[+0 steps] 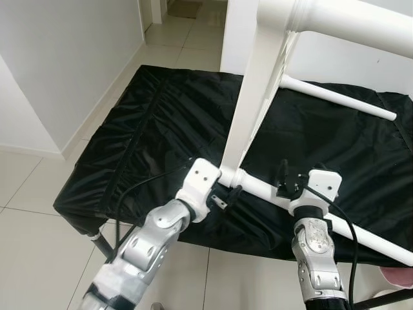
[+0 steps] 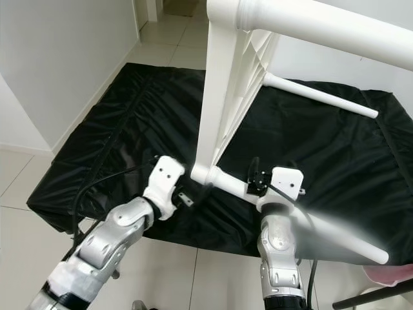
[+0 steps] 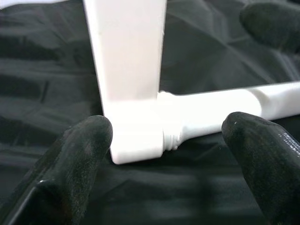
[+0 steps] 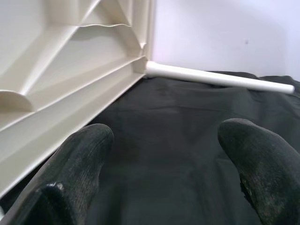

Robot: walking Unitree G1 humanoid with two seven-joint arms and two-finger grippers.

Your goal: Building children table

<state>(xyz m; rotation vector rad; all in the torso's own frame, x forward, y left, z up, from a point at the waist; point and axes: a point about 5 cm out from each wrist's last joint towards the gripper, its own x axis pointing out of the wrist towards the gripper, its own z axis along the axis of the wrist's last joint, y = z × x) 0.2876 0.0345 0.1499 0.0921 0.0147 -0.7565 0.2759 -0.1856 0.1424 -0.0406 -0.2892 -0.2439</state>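
No text, label, brand, number or sign can be read in any of the views. The white plastic surfaces and the black cloth are plain, and the silver arms show no legible marking.
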